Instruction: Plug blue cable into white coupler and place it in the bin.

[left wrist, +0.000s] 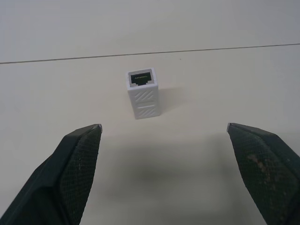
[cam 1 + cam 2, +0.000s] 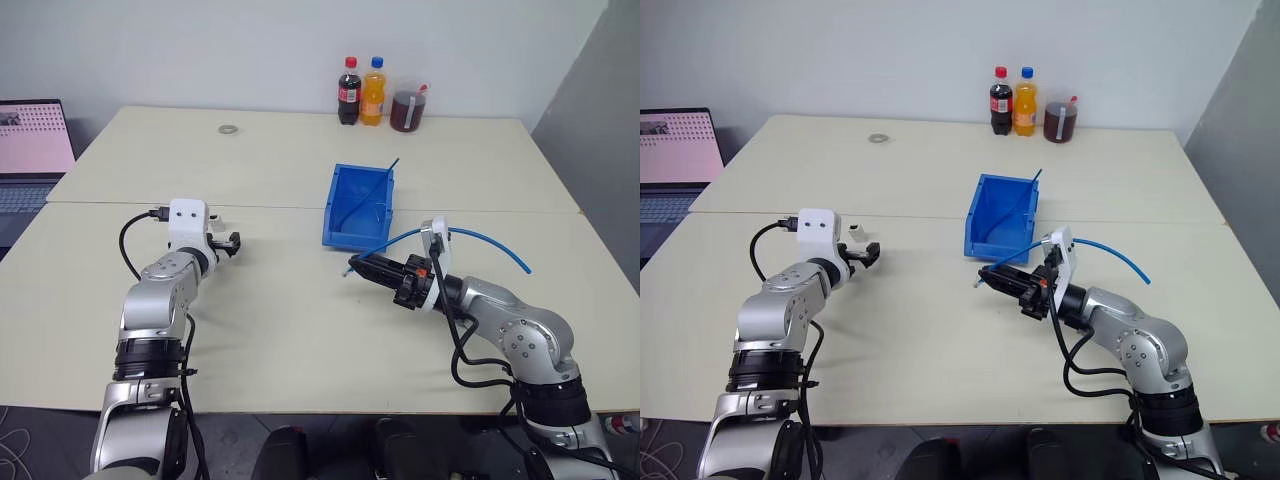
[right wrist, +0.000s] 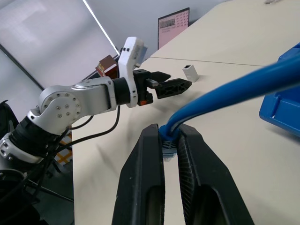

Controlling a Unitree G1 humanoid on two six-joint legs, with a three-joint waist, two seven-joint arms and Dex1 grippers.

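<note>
We are looking at the white coupler (image 1: 142,93) standing upright on the pale table (image 2: 280,320), with one dark socket opening facing straight up; it is showing as a tiny boxy block with hatched panels moulded on its near side. It is sitting just ahead of our left gripper, apart from both black fingers (image 1: 75,164), which are standing wide on either side of it without touching. The blue cable (image 2: 490,243) is arching as a thin light-blue line from our right gripper (image 3: 169,137) up over the right wrist and out to the right, its far end hanging clear of the table. Our right fingers (image 3: 143,178) are pinching narrowly on the cable near its clear plug, which is pointing roughly level toward the left arm. The bin (image 2: 340,232), bright blue with a lowered front lip, is standing just beyond the right gripper, and a darker, straighter cable (image 2: 375,185) is leaning inside it. Three drinks (image 2: 375,95) are standing at the table's far edge, a small ring (image 2: 229,129) is lying farther left, and a laptop (image 2: 30,150) is open at the far left.
</note>
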